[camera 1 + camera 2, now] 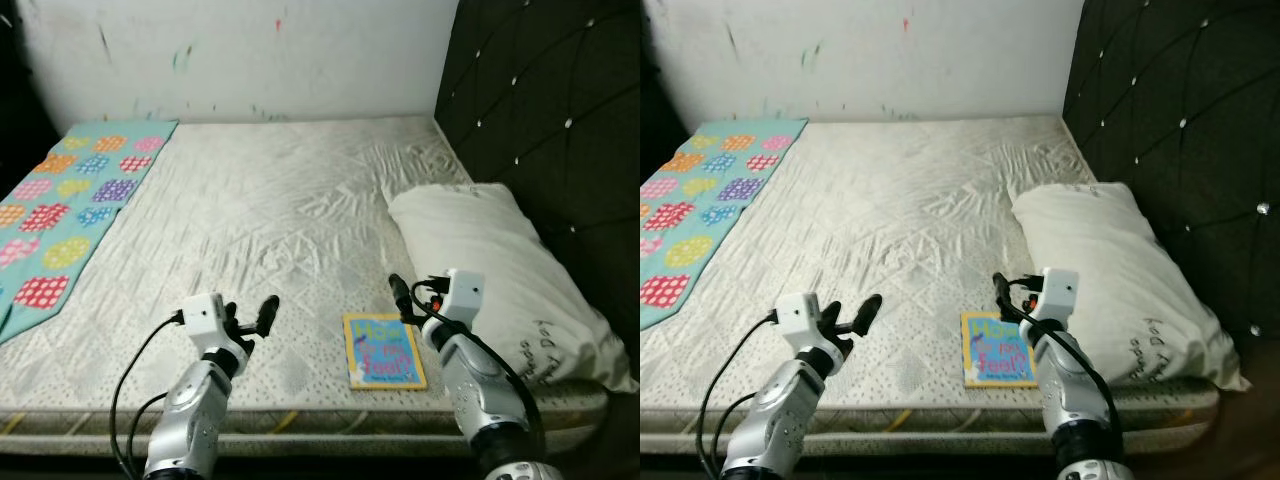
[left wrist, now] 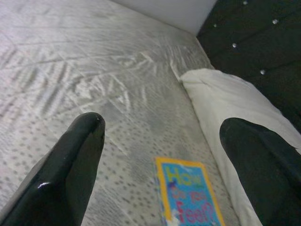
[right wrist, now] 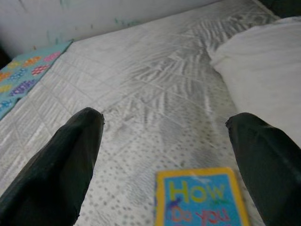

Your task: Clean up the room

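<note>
A thin book (image 1: 383, 350) with a blue cover, yellow border and colourful letters lies flat on the grey quilted mattress (image 1: 270, 210), near its front edge. My right gripper (image 1: 408, 298) hovers open just beyond the book's far right corner. In the right wrist view the book (image 3: 200, 197) lies below and between the spread fingers (image 3: 75, 155). My left gripper (image 1: 252, 312) is open too, a short way to the left of the book, and holds nothing. The left wrist view has the book (image 2: 188, 197) low between its fingers (image 2: 70, 165).
A white pillow (image 1: 490, 260) lies to the right of the book against the dark tufted headboard (image 1: 550, 100). A teal blanket with coloured dots (image 1: 70, 210) covers the bed's left edge. A white wall (image 1: 250, 50) stands behind the bed.
</note>
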`<state>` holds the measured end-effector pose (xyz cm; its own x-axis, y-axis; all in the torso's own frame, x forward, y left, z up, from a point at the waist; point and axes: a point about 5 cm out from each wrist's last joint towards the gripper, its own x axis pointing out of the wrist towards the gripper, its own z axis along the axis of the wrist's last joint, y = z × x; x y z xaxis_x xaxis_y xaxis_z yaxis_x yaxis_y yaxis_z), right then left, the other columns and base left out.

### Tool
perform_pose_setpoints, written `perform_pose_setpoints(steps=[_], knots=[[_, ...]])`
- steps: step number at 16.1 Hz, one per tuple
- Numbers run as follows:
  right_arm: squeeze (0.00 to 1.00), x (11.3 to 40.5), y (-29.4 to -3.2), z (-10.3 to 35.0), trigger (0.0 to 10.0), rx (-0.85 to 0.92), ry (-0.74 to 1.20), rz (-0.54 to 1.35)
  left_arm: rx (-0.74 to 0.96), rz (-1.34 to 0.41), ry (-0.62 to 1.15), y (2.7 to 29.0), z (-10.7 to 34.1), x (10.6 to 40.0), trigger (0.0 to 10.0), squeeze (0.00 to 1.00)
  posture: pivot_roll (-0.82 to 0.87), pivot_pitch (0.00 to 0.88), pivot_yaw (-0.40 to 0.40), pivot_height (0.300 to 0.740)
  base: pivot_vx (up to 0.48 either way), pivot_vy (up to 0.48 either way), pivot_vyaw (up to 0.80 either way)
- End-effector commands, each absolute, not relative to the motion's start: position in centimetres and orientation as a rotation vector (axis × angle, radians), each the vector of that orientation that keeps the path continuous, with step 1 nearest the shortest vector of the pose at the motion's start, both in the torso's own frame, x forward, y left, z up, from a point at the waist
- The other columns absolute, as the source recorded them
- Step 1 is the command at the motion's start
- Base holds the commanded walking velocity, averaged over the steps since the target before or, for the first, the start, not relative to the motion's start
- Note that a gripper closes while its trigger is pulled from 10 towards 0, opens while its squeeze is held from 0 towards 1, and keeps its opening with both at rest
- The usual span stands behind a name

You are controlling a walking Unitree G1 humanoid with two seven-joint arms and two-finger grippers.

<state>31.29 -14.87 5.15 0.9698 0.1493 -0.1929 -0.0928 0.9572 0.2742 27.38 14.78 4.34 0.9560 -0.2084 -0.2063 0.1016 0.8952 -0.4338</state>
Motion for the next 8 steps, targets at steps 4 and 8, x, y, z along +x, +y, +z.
perform_pose_setpoints(steps=[4, 8], knots=[[0.00, 31.47, -14.11, 5.39, 10.0, 0.267, 0.213, 0.149, -0.422, -0.131, 0.258, 15.47, 4.34, 27.45, 10.0, 0.00, -0.08, 0.000, 0.042, 0.740, 0.000, 0.083, 0.00], [0.00, 31.49, -14.11, 5.42, 10.0, 0.266, 0.214, 0.150, -0.425, -0.129, 0.261, 15.47, 4.32, 27.48, 10.0, 0.00, -0.08, 0.000, 0.040, 0.740, 0.000, 0.432, 0.00]])
